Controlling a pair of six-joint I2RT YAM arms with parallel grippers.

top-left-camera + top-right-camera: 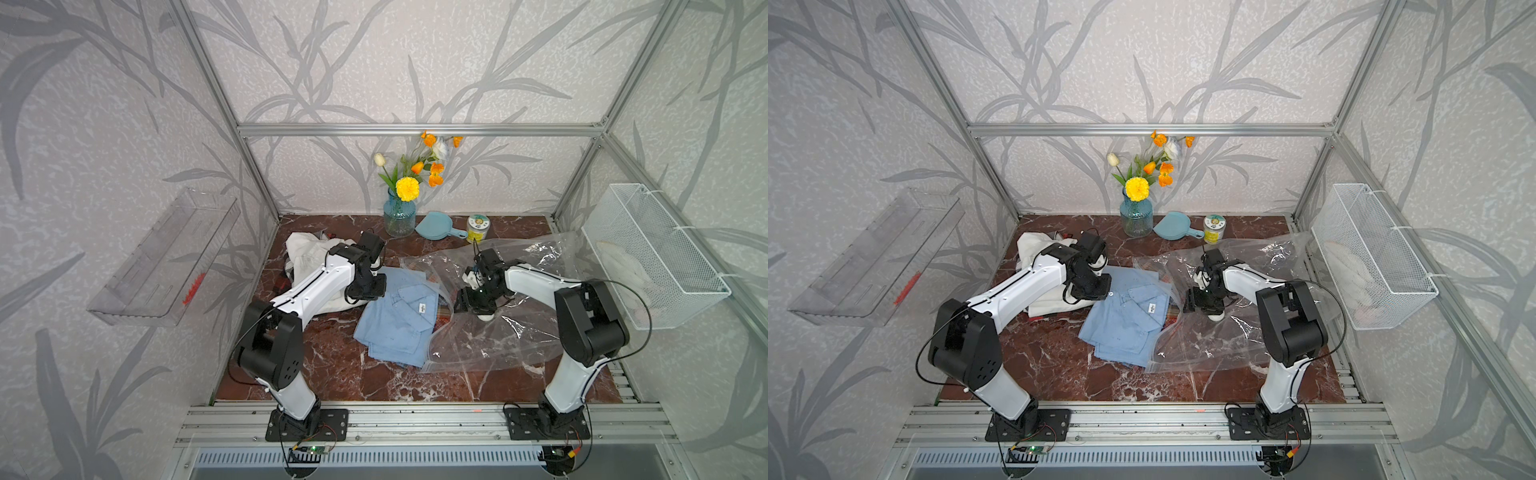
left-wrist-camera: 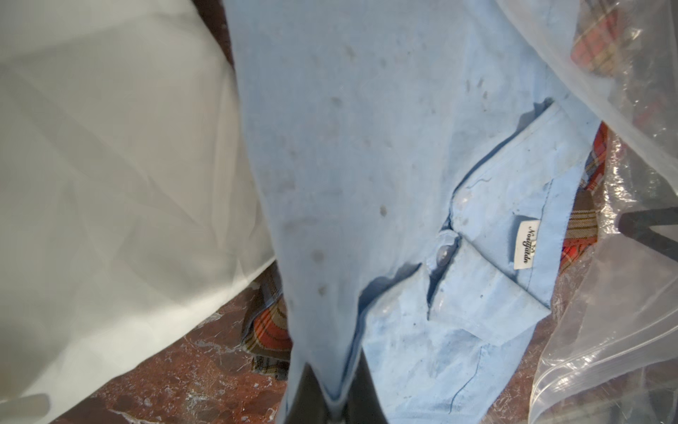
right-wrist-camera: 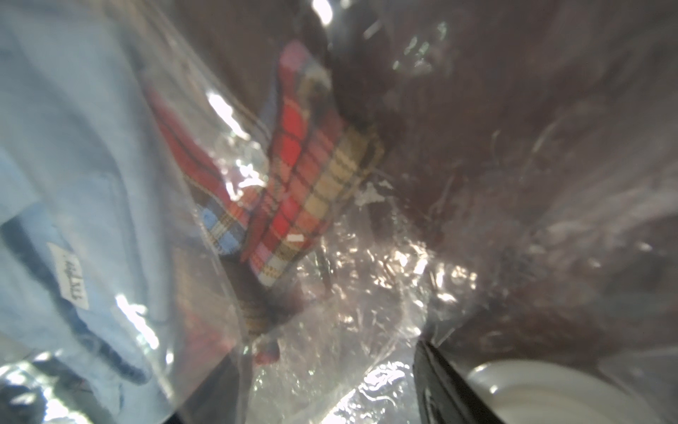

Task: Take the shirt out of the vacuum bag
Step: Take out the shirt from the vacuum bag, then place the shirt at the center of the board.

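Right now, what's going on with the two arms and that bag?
The left gripper is shut on an edge of the light blue shirt, which lies mostly outside the clear vacuum bag on the marble table. The right gripper rests on top of the bag near its white valve; it is partly open and grips nothing. A red plaid cloth shows through the plastic near the bag's mouth. A white garment lies behind the left arm.
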